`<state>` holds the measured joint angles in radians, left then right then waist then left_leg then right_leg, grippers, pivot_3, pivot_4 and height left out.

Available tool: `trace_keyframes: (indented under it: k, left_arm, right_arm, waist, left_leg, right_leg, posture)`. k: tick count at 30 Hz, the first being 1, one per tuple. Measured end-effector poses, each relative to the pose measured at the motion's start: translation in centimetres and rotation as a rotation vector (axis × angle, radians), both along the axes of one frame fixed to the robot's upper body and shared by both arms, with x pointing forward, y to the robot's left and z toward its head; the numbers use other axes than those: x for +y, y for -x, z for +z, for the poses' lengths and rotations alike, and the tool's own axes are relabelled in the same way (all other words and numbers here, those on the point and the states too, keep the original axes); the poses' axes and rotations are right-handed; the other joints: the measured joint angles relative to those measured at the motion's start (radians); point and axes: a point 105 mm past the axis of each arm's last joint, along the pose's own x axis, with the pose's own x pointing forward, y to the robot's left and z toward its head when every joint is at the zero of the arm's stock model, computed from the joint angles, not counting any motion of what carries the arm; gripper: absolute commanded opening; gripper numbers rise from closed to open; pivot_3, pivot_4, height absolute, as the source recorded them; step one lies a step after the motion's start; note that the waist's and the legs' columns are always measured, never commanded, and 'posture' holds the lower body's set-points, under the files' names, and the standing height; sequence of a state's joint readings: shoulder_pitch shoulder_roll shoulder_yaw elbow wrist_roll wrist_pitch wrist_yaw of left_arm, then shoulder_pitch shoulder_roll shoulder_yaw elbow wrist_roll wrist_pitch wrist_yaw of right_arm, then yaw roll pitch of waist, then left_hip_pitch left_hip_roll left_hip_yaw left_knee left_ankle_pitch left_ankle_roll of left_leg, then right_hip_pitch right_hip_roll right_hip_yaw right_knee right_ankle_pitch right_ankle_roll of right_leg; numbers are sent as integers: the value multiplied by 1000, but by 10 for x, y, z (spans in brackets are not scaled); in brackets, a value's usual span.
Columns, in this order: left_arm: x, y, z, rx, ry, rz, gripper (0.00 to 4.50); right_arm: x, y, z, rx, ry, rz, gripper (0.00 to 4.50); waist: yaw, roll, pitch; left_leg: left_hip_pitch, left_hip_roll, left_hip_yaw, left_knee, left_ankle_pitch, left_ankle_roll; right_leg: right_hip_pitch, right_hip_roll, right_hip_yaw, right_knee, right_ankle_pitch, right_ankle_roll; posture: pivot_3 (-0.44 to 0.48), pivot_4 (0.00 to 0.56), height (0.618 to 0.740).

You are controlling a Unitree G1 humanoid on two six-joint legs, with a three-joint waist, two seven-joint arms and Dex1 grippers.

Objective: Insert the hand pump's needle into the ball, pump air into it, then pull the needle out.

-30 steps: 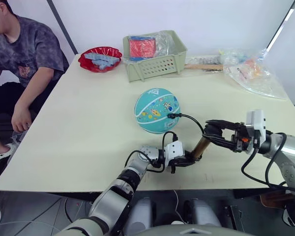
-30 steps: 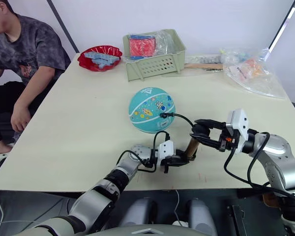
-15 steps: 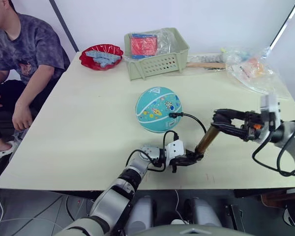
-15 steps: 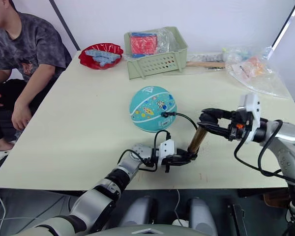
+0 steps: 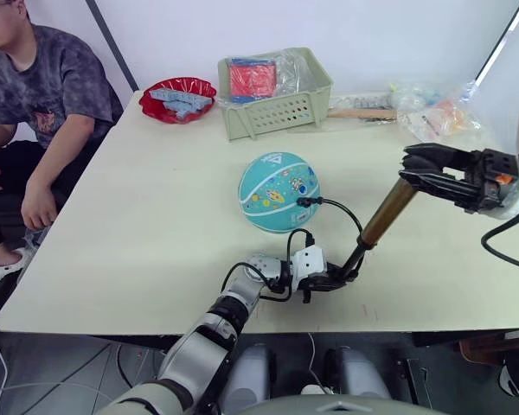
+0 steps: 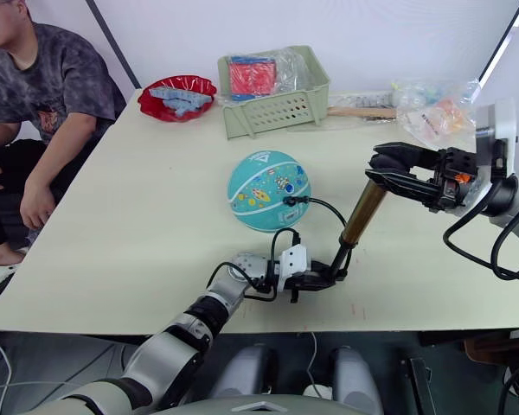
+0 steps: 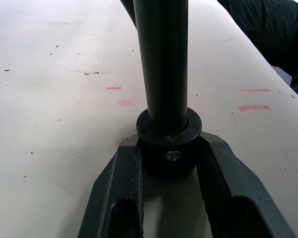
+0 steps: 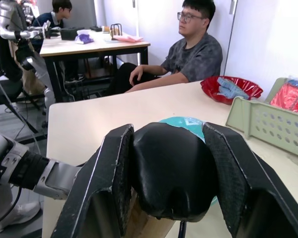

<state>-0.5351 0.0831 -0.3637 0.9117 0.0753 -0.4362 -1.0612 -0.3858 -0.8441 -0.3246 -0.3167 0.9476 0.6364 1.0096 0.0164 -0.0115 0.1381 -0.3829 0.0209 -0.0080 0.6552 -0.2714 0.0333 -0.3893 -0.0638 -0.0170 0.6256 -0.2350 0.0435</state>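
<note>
Eye views: ball rests mid-table, well short of the green basket and red bowl. The needle fitting sits at the ball's near-right side, seemingly inserted; a black hose loops from it down to the hand pump. The left gripper is clenched on the pump's black base at the table. The right gripper grips the top handle and has risen up and outward over the last 1 s, with the bronze barrel drawn away from the base. Judged: upstroke of a pumping cycle; needle removal pending. Left wrist view: 2 fingers clamp the base collar, black rod rising from it. Right wrist view: both pads hold the black handle; the ball's teal top shows behind it, with a seated person beyond.
</note>
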Motion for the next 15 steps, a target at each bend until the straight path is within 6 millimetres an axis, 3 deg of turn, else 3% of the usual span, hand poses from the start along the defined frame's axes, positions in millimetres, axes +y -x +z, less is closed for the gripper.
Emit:
trace_keyframes:
  k: [3,15]
  left_arm:
    - [0,0,-1,1,-1,0,1070]
    - [3,1,-4,3,-11,10,1070]
  right_arm:
    - [1,3,-6,-14,30,-4,1687]
    - [20,7,-80,33,113,16,1687]
  waist:
    - [0,0,0]
    - [-2,-7,-10]
  left_leg:
    - [0,0,-1,0,0,0]
    - [3,1,-1,-1,0,0]
  right_leg:
    - [0,0,0,0,0,0]
    - [2,2,0,0,0,0]
  posture:
    - [0,150,738]
    - [0,150,738]
